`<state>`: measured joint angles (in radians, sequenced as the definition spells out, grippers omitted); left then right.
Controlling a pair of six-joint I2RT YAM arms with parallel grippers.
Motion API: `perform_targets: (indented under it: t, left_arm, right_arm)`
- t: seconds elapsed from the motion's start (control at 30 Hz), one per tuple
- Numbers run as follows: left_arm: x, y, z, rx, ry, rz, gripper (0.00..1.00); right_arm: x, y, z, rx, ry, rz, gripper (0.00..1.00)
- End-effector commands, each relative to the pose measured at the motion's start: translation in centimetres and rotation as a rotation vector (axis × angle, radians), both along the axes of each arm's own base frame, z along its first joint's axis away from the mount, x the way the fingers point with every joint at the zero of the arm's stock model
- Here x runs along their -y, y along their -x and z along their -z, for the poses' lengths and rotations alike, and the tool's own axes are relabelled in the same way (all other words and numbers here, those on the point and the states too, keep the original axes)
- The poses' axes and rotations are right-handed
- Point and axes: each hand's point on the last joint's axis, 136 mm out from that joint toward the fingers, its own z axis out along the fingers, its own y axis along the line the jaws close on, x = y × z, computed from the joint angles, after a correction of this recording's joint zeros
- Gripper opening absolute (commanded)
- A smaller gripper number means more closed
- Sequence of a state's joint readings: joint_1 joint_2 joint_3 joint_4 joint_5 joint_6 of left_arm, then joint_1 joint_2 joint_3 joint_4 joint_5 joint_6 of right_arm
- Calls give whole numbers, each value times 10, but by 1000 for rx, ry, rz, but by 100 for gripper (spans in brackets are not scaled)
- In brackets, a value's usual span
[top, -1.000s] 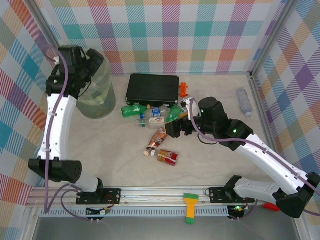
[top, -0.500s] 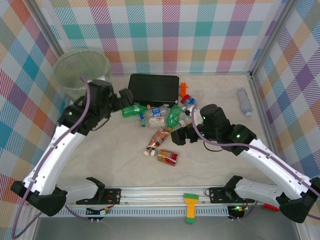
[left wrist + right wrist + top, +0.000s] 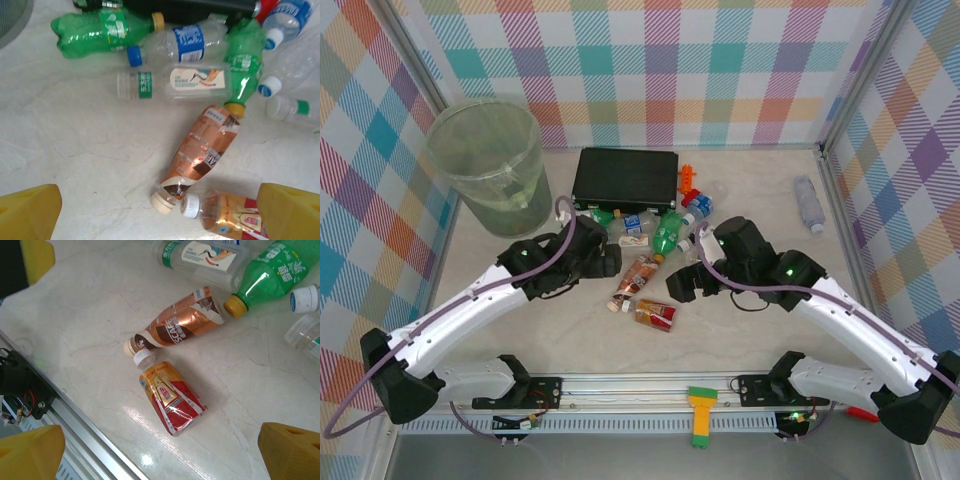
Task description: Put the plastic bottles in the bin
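Both arms are hovering over the bottles point(image 3: 665, 235) piled just in front of the case point(image 3: 625, 177), and neither one is holding anything. The left gripper point(image 3: 159, 215) is gaping fully wide and empty above the brown bottle point(image 3: 200, 150). The right gripper point(image 3: 160, 452) is just as wide and just as empty above the red-label bottle point(image 3: 170, 397), which is lying cap to cap with the brown one. My guess is each arm is lining up its own pick, with jaws wide because the bottles are lying flat.

The bin point(image 3: 500, 195) is standing upright just left of the case, mouth open for drops. One clear bottle point(image 3: 809, 203) is lying alone, well right of the case.

The surface point(image 3: 580, 335) is looking pale, marbled and a bit glossy. Pastel plaid walls point(image 3: 670, 70) are boxing it in, and a metal rail point(image 3: 650, 385) is running along the side farthest from the case.
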<state>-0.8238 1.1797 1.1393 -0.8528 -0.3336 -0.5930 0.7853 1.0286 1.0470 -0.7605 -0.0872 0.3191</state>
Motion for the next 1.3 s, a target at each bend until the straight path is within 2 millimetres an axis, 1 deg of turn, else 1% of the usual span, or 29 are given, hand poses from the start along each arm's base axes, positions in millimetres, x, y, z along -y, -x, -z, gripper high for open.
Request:
perform_targets:
  t: [0.0,0.07,0.13,0.17,0.27,0.33,0.4,0.47,0.57,0.7,0.8,0.93,1.07,1.17,1.27]
  left_arm:
    - [20,13,21,-50,18,98,100]
    - [28,23,34,-90,-1,165,100]
    - [26,28,46,-128,-39,178,99]
    - [24,30,50,-137,-52,183,100]
    - [17,29,55,-128,-63,149,100]
    - [20,31,56,-123,-37,165,100]
    - [24,36,61,-136,-8,192,100]
    - [32,45,71,-169,22,247,100]
    - [47,59,82,-195,31,356,100]
    - [68,72,86,-150,-67,519,99]
    - [83,77,97,-141,-127,612,99]
    - [98,81,111,-148,-181,716,100]
    - [104,83,119,-133,-268,806,100]
    - [107,80,124,-78,-346,880,99]
    - [108,73,130,-43,-434,945,100]
  right_arm:
    - [3,0,3,-27,14,41,99]
    - [3,-1,1,-40,4,65,99]
    - [0,1,0,-67,-5,66,99]
    - [-1,3,3,-77,4,64,99]
    - [-5,7,23,-94,66,52,99]
    - [-8,9,35,-121,98,54,99]
    - [-9,9,39,-145,102,77,99]
    - [-9,9,37,-143,102,99,99]
    - [-2,9,29,-128,106,136,99]
    - [9,13,24,-122,123,151,99]
    - [17,16,19,-116,133,159,99]
    - [29,23,7,-88,120,162,99]
    - [41,29,-9,-55,100,167,99]
    - [50,33,-17,-37,82,182,99]
    - [55,38,-19,-26,56,186,99]
